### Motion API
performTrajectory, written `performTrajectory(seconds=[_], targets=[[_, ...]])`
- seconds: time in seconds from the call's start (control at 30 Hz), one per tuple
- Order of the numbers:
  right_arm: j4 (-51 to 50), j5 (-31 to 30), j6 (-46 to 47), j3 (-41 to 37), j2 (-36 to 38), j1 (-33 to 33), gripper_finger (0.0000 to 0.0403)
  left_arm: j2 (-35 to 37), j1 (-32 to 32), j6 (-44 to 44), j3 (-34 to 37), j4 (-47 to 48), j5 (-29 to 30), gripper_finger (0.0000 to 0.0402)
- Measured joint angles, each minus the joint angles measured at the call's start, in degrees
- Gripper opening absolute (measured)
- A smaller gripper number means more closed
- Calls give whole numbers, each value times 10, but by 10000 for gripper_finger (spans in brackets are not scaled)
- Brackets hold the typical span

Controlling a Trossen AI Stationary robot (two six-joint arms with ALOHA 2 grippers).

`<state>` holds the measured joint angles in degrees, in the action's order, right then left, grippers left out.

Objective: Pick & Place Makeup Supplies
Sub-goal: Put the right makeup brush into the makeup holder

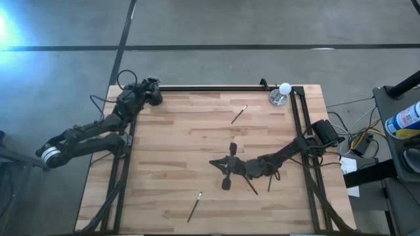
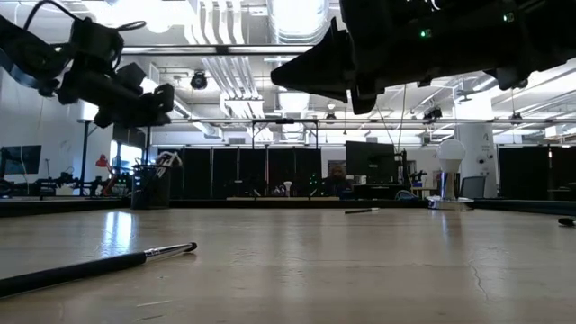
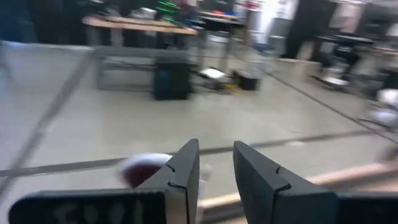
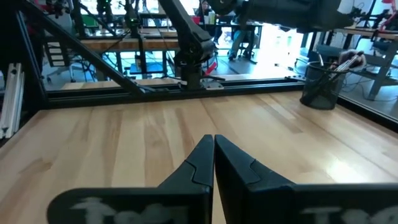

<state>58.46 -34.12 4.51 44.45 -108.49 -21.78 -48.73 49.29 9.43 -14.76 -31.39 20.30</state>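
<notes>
High view shows me a pale wood table (image 1: 177,157) on grey concrete, framed by dark rails. My left gripper (image 1: 152,90) sits over the far left corner beside a cup I can barely make out. My right gripper (image 1: 226,164) hangs over the middle, slightly right. One brush (image 1: 239,115) lies far of centre, another (image 1: 194,206) near the front edge. Two more dark sticks by the right arm I can't tell from shadow. A white ball (image 1: 284,88) stands at the far right corner.

Low view: the near brush (image 2: 90,267) runs off the left edge; the far brush (image 2: 362,211) lies flat. The cup (image 2: 150,186) holds brushes (image 2: 166,162). Both arms are cut off above, with a bright workshop behind.

Left wrist view: my fingers (image 3: 185,177) stand slightly apart, holding nothing, over floor; a blurred reddish shape sits behind them.

Right wrist view: my fingers (image 4: 199,165) are pressed together, empty, above bare wood; the cup (image 4: 323,87) is beyond.
</notes>
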Motion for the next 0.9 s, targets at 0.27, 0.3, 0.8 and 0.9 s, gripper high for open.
performTrajectory(seconds=[0.27, 0.3, 0.8, 0.9], targets=[[-47, -38, 15, -8, 12, -2, 8, 73, -123, -10, 1, 118, -134, 57], [-71, -49, 22, -9, 20, 0, 8, 78, -149, -18, 1, 130, -136, 49], [-623, -177, 476, -20, 213, -79, 8, 36, -465, -22, 134, -163, -89, 2], [-795, -169, 667, 4, 224, -125, 8, 29, -473, -22, 137, -162, -89, 2]])
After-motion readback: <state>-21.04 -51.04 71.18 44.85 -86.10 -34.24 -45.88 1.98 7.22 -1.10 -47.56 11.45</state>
